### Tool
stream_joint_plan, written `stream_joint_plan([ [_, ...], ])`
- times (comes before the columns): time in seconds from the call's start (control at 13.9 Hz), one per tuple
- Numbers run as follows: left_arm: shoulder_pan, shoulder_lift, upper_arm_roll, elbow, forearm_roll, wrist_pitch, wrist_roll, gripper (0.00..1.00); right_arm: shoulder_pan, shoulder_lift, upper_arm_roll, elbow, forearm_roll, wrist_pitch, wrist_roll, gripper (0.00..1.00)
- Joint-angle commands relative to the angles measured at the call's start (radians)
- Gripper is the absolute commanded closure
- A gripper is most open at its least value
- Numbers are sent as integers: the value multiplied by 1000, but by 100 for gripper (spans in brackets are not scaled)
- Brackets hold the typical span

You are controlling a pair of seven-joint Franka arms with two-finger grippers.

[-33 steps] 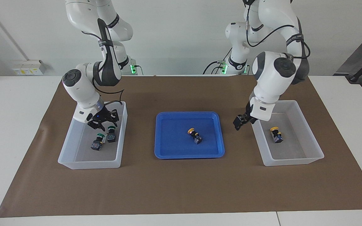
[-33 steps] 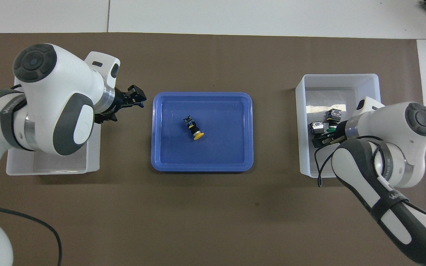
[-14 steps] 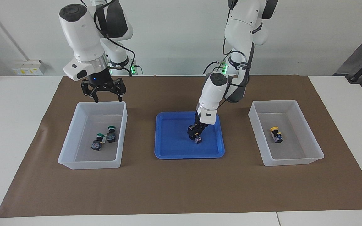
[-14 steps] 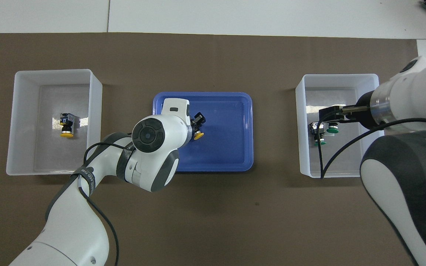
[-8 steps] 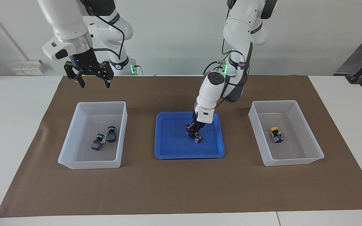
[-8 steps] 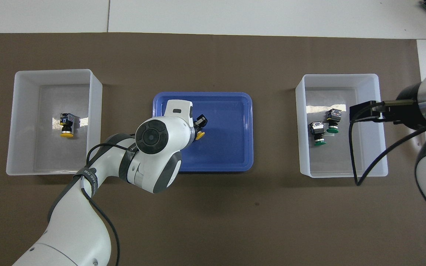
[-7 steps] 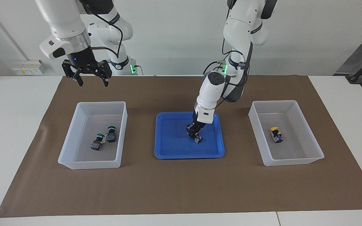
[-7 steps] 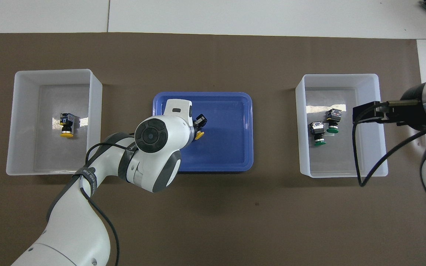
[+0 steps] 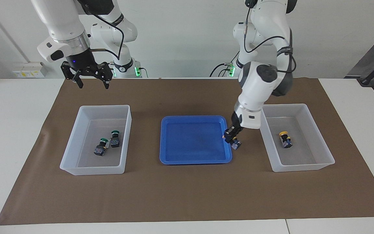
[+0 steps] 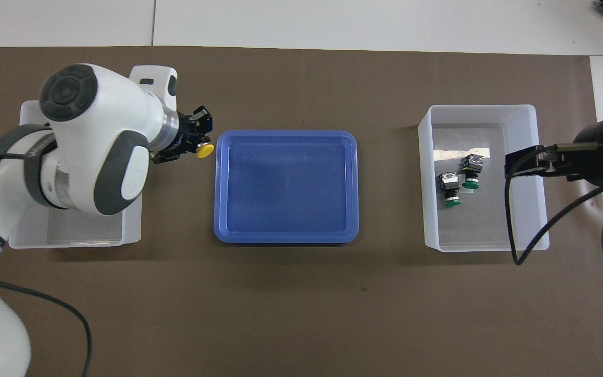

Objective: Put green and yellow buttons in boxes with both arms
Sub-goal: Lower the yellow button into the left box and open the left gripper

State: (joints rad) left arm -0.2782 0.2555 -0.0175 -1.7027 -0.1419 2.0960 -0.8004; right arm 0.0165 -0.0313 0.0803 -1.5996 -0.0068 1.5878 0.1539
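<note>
Carefully, the left tool — clenched on the yellow button between blue tray and box — needed lifting over that wall, while the right tool waited, released.

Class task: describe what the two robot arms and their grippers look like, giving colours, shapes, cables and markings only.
Both arms, the left arm and the right arm, are glossy white rounded segments with dark grey joint caps and dark bands. A black cable runs loosely along each. The left gripper and right gripper are black, two-fingered; the right one sits below a silver wrist ring.
</note>
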Motion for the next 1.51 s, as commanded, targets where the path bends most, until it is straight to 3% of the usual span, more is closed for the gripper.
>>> stream_joint_plan([
  [0.0,115,-2,-10,64,-15,-141,212,100,-15,-2,6,3,-7,-12,-25,0],
  [0.22,239,-16,-4,46,-16,-149,488,100,-21,2,4,12,-22,-14,-76,0],
  [0.43,342,-47,-2,-36,-13,-124,731,100,-38,4,4,12,-21,-14,-79,0],
  [0.72,456,-113,-1,-296,-8,125,995,100,-40,4,3,9,-22,-6,-108,0],
  [0.94,488,-96,-1,-325,-8,176,1015,100,-40,1,3,4,-21,-8,-102,0],
  [1.01,487,-96,-1,-322,-5,168,1014,90,-38,-1,3,3,-22,-6,-102,0],
  [1.15,482,-93,-1,-307,-4,153,1014,45,-40,-1,3,3,-21,-6,-105,0],
  [1.37,471,-79,-1,-221,-2,53,1006,14,-40,-1,3,3,-21,-9,-105,0],
  [1.44,473,-79,-1,-200,11,26,1006,11,-40,-1,4,3,-21,-9,-105,0],
])
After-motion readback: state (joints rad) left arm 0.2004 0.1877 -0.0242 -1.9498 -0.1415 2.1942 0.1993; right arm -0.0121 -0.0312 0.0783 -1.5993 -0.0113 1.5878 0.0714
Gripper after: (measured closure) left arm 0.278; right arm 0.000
